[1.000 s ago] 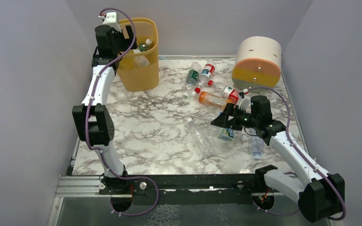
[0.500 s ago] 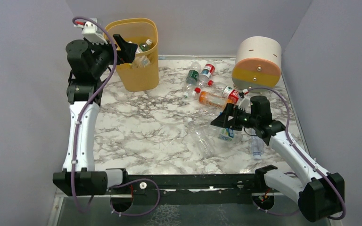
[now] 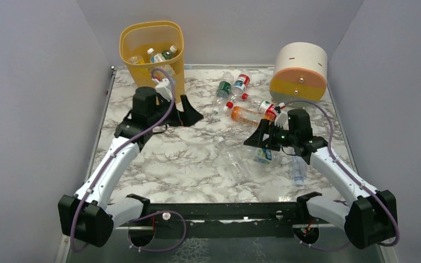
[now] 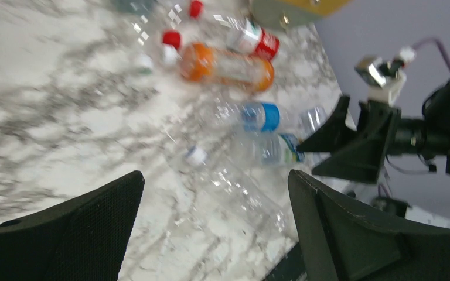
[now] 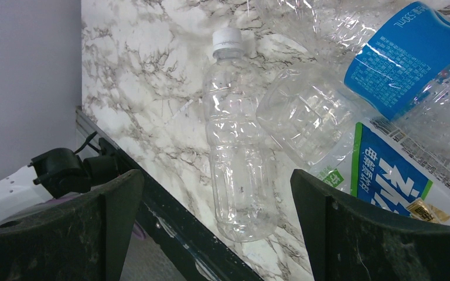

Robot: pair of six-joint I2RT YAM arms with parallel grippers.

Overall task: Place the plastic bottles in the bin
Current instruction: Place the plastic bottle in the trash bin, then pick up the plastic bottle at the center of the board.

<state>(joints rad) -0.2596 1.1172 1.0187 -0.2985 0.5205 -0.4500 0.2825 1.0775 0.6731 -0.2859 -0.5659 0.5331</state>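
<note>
Your R hand (image 5: 217, 181), spread wide and empty, hangs over a clear bottle (image 5: 237, 152) near the front edge of the counter (image 5: 140, 88). L hand (image 3: 193, 112) spread too, just beside the bin (image 3: 137, 68) w/ bottles (image 3: 161, 53) inside; more bottles (image 3: 246, 112) lie by the drum (image 3: 299, 68).

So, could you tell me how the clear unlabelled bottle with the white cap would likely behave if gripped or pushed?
The clear bottle looks empty, so it is probably very light. Its thin ribbed wall would likely dent under a firm squeeze. Lying on its side on the smooth marble table, it may well roll if nudged sideways.
</note>
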